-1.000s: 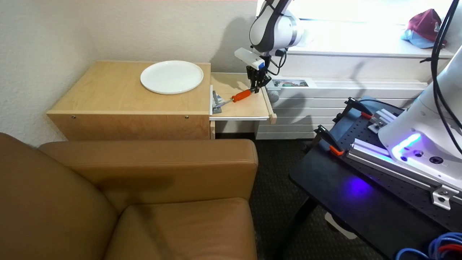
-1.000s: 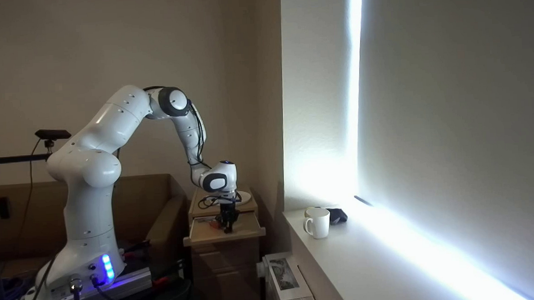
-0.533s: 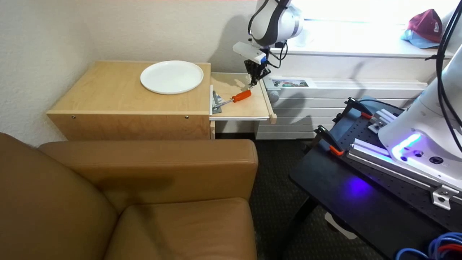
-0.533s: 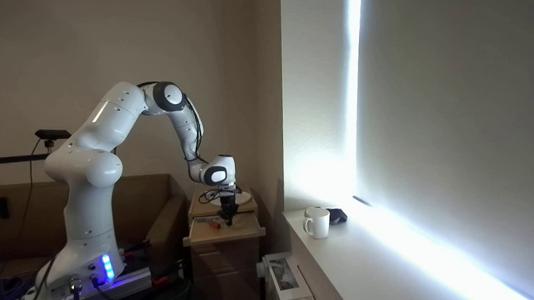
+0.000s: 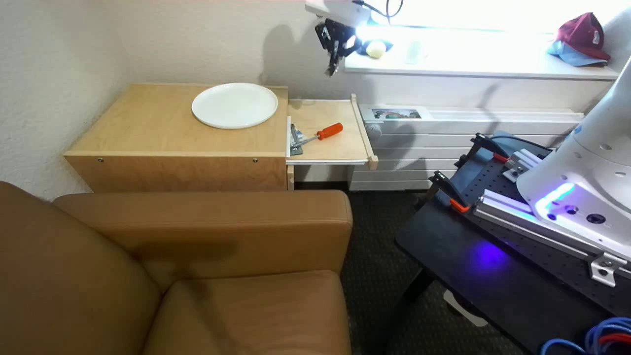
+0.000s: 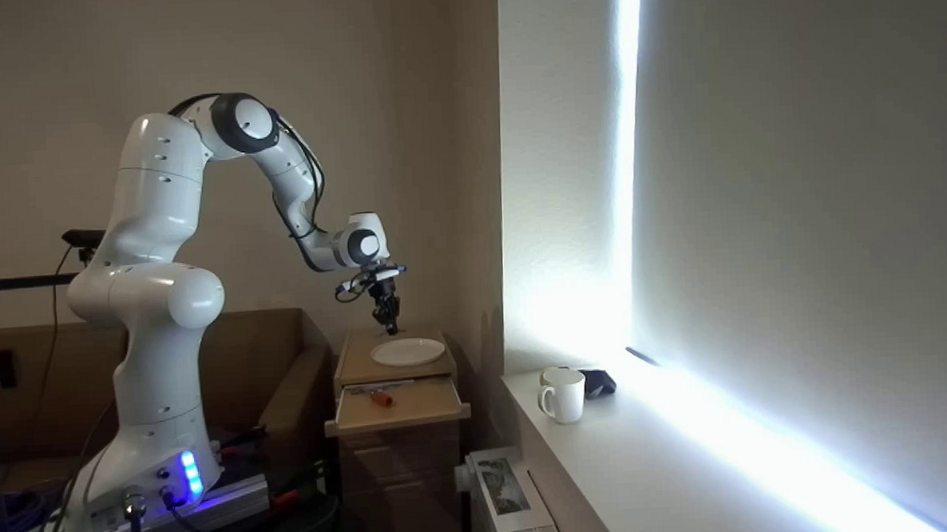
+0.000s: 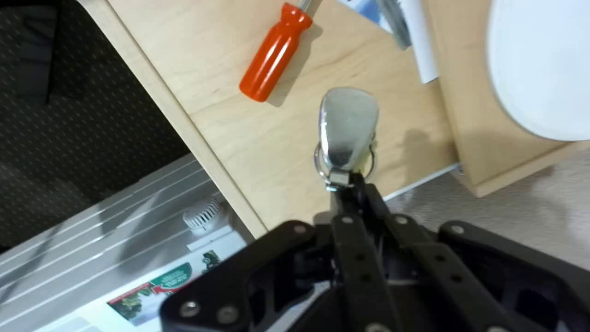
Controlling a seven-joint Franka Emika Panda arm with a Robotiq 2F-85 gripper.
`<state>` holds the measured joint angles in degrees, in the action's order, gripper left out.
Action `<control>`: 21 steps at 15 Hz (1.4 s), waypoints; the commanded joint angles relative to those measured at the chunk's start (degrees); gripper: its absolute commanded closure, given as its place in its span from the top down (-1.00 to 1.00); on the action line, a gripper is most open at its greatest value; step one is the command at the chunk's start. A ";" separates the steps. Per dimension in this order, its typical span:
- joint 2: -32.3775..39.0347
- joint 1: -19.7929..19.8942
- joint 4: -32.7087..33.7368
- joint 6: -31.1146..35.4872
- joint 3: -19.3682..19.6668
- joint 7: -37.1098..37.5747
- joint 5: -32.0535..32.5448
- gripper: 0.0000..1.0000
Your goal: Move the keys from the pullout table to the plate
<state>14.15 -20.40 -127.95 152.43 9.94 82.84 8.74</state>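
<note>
My gripper (image 7: 352, 182) is shut on the keys (image 7: 349, 121) by their ring; a silver fob hangs from the fingertips and hides most of the rest. In an exterior view the gripper (image 5: 333, 68) hangs high above the pullout table (image 5: 345, 148), pointing down. It shows in the other view too, above the cabinet's back (image 6: 392, 327). The plain white plate (image 5: 234, 105) lies on the cabinet top, to the left of the gripper; it also shows in the wrist view (image 7: 548, 64), at the upper right.
A red-handled screwdriver (image 5: 330, 131) and grey metal pieces (image 5: 296, 140) lie on the pullout table. The light-wood cabinet (image 5: 162, 133) stands against the wall. A brown sofa (image 5: 207, 217) is in front of it. A radiator (image 5: 473, 128) and windowsill are to the right.
My gripper has risen from the pullout table beside the screwdriver to high above it, shifting slightly towards the plate, with the keys lifted. The plate and screwdriver have not moved.
</note>
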 commanded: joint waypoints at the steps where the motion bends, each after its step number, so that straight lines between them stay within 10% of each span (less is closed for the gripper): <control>1: -2.10 3.28 0.06 -1.10 -3.93 0.92 1.37 -0.84; 21: 20.16 -4.67 27.01 -0.20 -6.70 17.46 0.33 -0.96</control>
<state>34.42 -25.14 -100.89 152.31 3.27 100.45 9.16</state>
